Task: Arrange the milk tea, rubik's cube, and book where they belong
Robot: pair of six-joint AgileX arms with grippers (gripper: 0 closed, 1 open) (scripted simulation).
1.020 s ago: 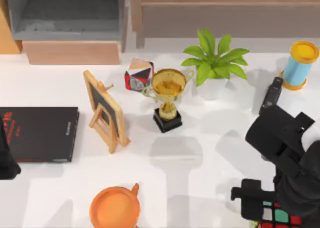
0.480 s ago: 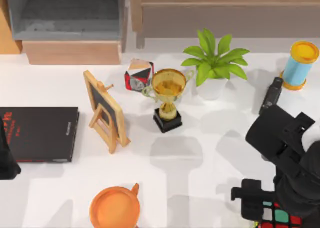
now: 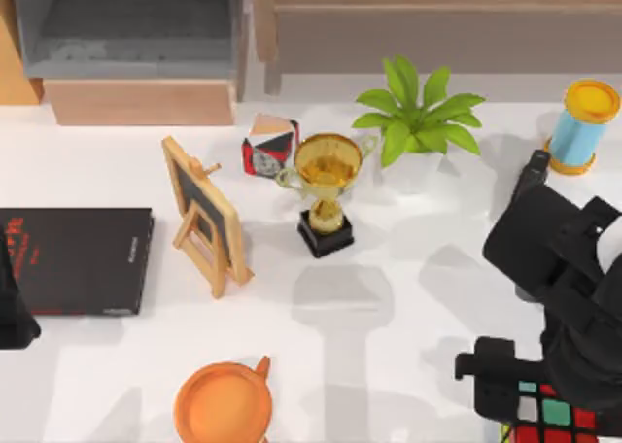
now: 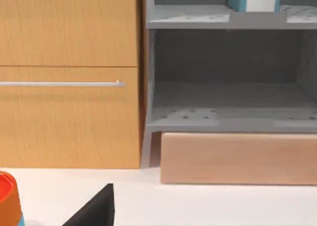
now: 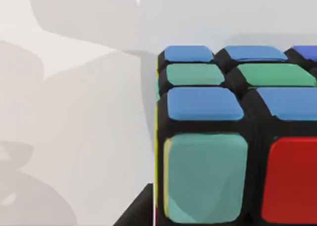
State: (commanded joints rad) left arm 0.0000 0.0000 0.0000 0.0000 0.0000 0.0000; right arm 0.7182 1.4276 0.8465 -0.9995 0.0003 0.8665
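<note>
Right arm shifted, one rubik's cube

Trophy beside plant; easel (tilted) left.

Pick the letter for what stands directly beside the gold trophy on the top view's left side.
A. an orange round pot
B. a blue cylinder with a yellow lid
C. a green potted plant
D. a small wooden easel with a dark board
D: in the top view the wooden easel stands just left of the gold trophy, while the plant is to the trophy's right.
</note>
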